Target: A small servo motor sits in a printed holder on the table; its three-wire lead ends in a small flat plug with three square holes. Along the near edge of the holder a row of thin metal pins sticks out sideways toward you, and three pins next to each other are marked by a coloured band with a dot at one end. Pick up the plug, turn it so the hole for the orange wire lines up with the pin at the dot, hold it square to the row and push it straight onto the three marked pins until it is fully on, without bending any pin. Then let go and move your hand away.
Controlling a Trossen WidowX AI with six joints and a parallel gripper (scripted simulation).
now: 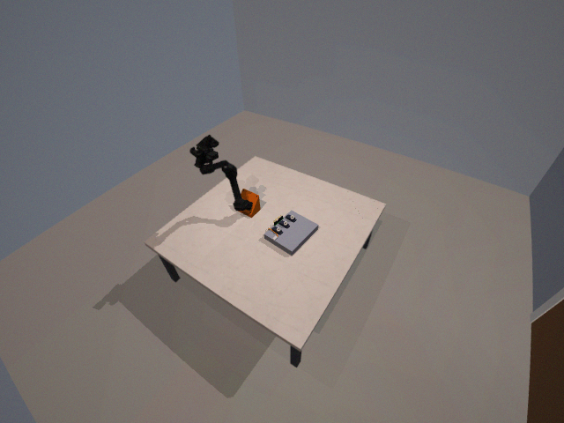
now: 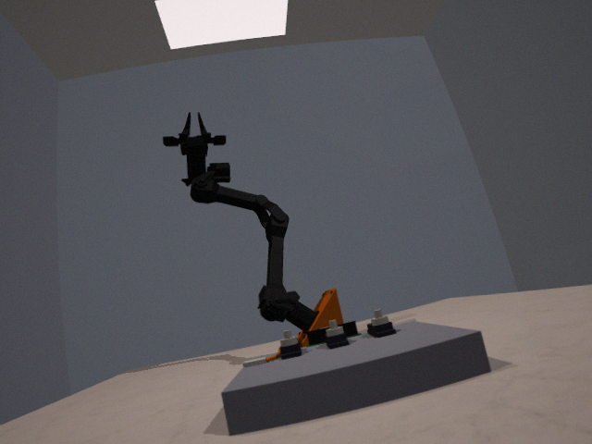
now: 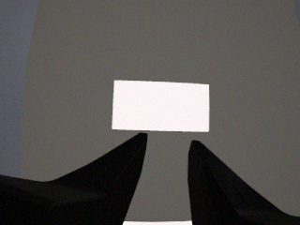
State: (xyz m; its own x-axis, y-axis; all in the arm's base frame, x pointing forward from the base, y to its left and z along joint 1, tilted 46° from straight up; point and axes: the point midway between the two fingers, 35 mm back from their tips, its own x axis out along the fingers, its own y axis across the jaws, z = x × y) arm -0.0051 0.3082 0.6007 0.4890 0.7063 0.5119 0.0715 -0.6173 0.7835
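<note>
My gripper (image 2: 193,115) (image 3: 168,143) is high above the table, pointing up at the ceiling. Its fingers stand partly open with nothing between them. The grey holder (image 1: 298,234) (image 2: 353,387) lies flat on the table, far below the gripper. Three dark servos with pale tops sit along one side of it; the servo at one end (image 1: 277,230) (image 2: 289,350) has an orange lead (image 2: 273,356) beside it. A pale flat piece (image 2: 254,363) lies near that lead; I cannot tell whether it is the plug. The pins, coloured band and dot are too small to make out.
The orange arm mount (image 1: 249,203) (image 2: 327,310) stands behind the servo side of the holder. A black upright block (image 1: 278,220) (image 2: 351,328) stands at that side. The table (image 1: 218,255) carries the holder and the arm. A bright ceiling lamp (image 2: 224,23) (image 3: 160,106) is overhead.
</note>
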